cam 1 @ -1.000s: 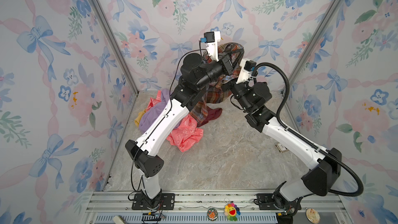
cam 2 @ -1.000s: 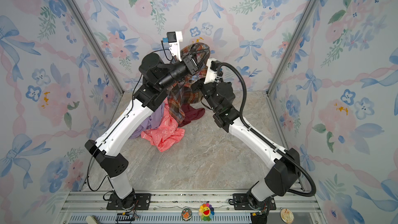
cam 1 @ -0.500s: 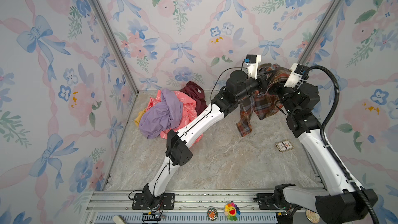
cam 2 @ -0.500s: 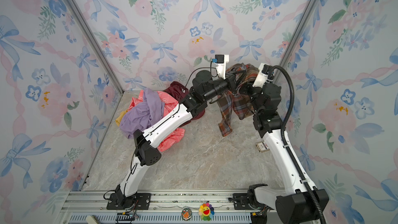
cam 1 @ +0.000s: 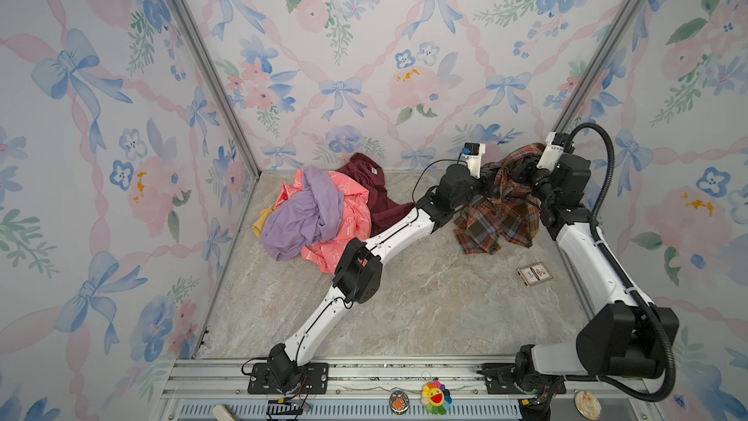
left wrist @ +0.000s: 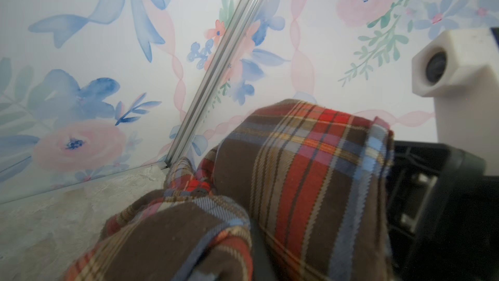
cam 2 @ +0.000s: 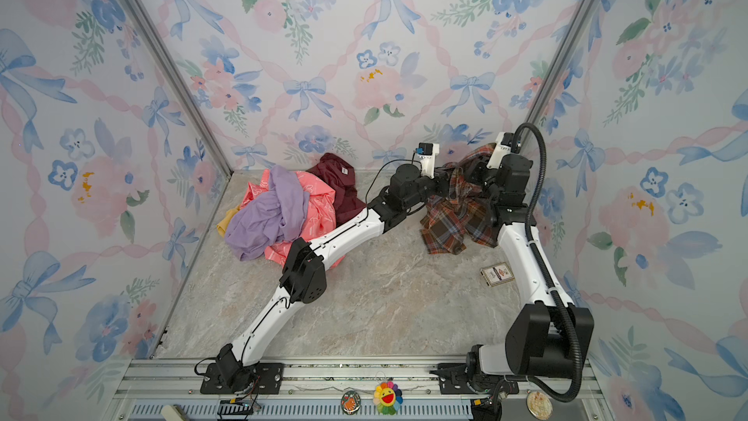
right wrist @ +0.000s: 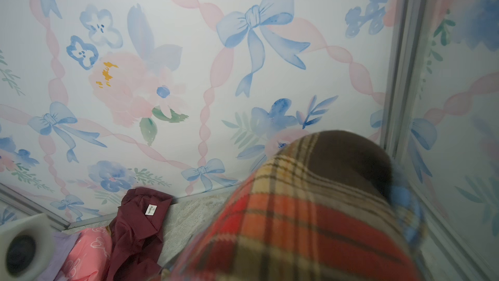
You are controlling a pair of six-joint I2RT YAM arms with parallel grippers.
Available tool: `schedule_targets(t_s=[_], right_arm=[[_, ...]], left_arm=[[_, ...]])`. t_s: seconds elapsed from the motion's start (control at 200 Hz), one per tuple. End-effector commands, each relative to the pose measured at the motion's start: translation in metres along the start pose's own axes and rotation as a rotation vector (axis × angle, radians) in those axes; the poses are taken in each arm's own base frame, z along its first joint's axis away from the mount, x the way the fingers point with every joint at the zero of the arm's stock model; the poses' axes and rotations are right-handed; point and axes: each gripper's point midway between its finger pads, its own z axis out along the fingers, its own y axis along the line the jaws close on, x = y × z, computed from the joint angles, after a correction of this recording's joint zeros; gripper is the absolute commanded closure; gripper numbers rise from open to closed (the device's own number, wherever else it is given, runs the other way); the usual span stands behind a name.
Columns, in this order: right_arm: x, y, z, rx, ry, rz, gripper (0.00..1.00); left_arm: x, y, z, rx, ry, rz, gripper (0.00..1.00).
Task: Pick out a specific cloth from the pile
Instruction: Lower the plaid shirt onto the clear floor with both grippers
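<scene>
The cloth [cam 1: 498,216] [cam 2: 457,220], plaid in brown, red, yellow and blue, hangs bunched at the back right corner, its lower edge resting on the table. My left gripper [cam 1: 491,175] [cam 2: 448,177] and right gripper [cam 1: 523,172] [cam 2: 477,170] are both shut on its upper folds, close together and facing each other. In both wrist views the cloth [left wrist: 297,171] [right wrist: 310,212] drapes over the jaws and hides them. The pile [cam 1: 315,216] [cam 2: 279,212] lies apart at the back left: lilac on top, coral-pink beneath, maroon [right wrist: 135,228] behind, mustard at its left edge.
A small card pack [cam 1: 535,274] [cam 2: 498,274] lies on the marble table right of centre, in front of the cloth. Flowered walls close in on three sides, with a metal corner post [left wrist: 216,58] just behind the cloth. My left arm stretches diagonally across the table.
Both arms have carried the plaid cloth from above the pile across to the back right corner and lowered it; its hem now touches the table. The pile has settled behind.
</scene>
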Motion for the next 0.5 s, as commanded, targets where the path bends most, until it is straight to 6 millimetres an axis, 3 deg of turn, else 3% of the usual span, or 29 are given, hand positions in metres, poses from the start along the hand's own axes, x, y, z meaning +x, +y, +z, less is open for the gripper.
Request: schedule_targets(t_s=[0.0,0.25,0.365,0.385,0.495], right_arm=[[0.009,0.000,0.018,-0.039,-0.003,0.015,1.00],[0.068,-0.028,0.049,0.053,0.158,0.017,1.00],[0.091,-0.038,0.052,0.124,0.248,-0.004,1.00],[0.105,-0.044,0.057,0.146,0.287,0.000,1.00],[0.139,-0.057,0.060,0.202,0.410,0.018,1.00]], left_arm=[[0.020,0.034,0.003,-0.040,0.011,-0.006,1.00],[0.071,0.099,0.003,-0.112,0.069,-0.094,1.00],[0.092,0.108,0.006,-0.116,0.087,-0.113,1.00],[0.095,0.109,0.006,-0.115,0.089,-0.119,1.00],[0.115,0.115,0.008,-0.111,0.112,-0.157,1.00]])
